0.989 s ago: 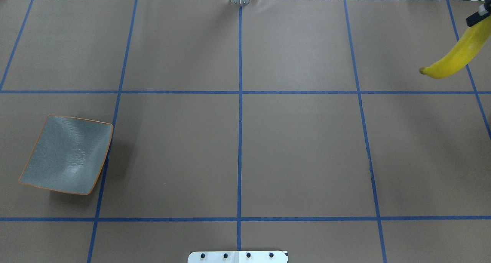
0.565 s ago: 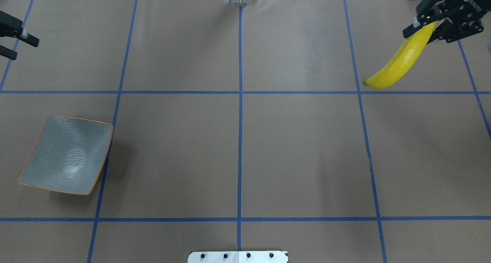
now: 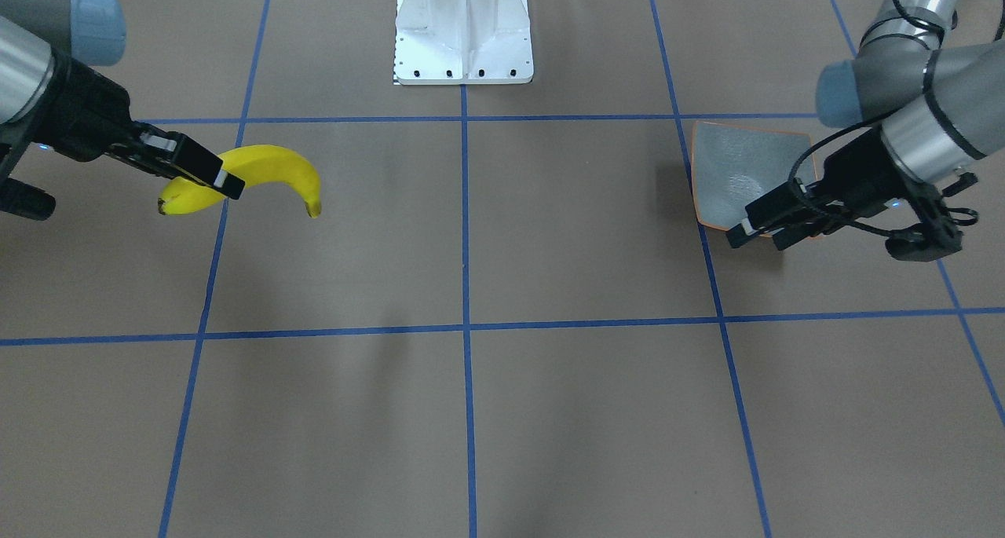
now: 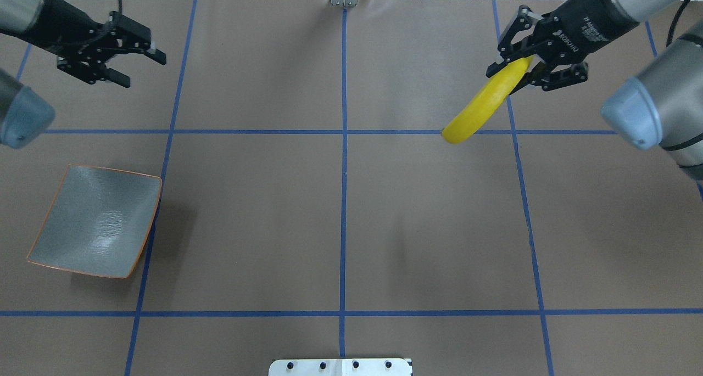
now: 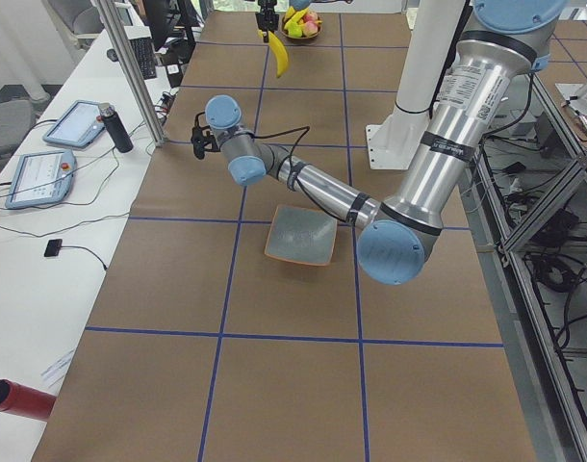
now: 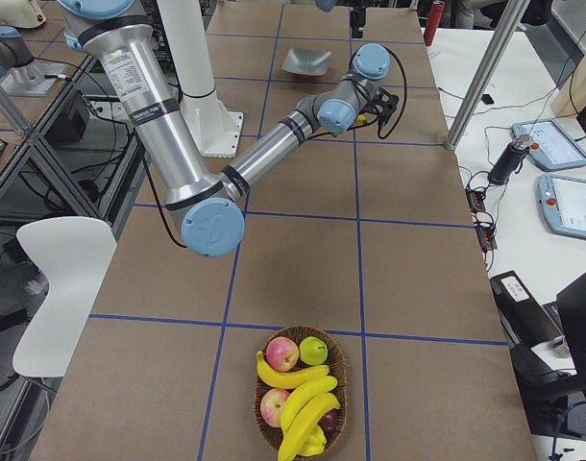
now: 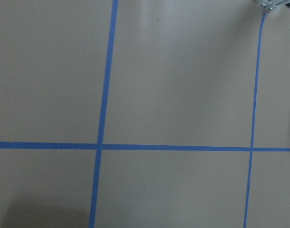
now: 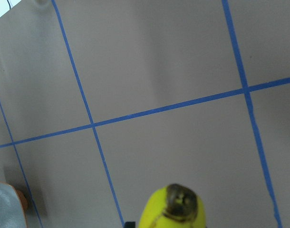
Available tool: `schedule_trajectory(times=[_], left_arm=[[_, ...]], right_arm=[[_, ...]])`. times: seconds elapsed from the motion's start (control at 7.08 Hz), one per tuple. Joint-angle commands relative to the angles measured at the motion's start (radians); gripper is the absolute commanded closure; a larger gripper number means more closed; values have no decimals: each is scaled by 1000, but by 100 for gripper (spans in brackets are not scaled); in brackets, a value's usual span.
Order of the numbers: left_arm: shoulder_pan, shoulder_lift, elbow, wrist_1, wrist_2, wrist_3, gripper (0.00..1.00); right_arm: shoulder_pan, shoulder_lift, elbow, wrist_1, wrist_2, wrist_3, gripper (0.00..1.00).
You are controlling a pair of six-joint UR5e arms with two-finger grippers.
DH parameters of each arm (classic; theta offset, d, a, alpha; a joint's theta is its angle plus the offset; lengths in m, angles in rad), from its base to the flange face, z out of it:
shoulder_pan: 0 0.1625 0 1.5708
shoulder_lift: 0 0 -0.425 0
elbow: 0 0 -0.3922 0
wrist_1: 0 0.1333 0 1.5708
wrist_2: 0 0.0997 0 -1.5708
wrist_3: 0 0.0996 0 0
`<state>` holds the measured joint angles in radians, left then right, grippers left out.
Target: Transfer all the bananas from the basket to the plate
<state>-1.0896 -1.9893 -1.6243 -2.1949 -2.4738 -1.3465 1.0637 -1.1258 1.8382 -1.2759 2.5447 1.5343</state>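
My right gripper (image 4: 513,71) is shut on one end of a yellow banana (image 4: 476,108) and holds it in the air over the far right of the table. The front view shows this banana (image 3: 271,165) curving out of the same gripper (image 3: 216,178), and its dark tip (image 8: 179,202) fills the bottom of the right wrist view. My left gripper (image 4: 141,69) hangs open and empty at the far left, beyond the plate (image 4: 96,222). The grey-blue plate with its orange rim is empty. The basket (image 6: 340,367) at the table's right end holds more bananas (image 6: 307,399).
Apples and a green fruit lie with the bananas in the basket. The robot's white base (image 3: 463,27) stands at the middle of the near edge. Blue tape lines cross the brown table. Tablets and cables lie on the side bench (image 6: 562,206).
My right gripper has carried the banana leftward, from the table's right edge toward the middle. My left arm has come in from the left edge and moved right, still open.
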Motion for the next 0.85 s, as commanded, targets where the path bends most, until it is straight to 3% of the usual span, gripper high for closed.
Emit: schedule_trajectory(times=[0.0, 0.57, 0.71], left_arm=[[94, -66, -24, -14, 99, -205, 0], [210, -143, -77, -34, 125, -210, 0], [223, -143, -74, -34, 127, -294, 0]], right_arm=[[-114, 36, -4, 142, -146, 253, 100], [-223, 64, -1, 145, -164, 394, 100], [-232, 64, 30, 170, -237, 399, 100]])
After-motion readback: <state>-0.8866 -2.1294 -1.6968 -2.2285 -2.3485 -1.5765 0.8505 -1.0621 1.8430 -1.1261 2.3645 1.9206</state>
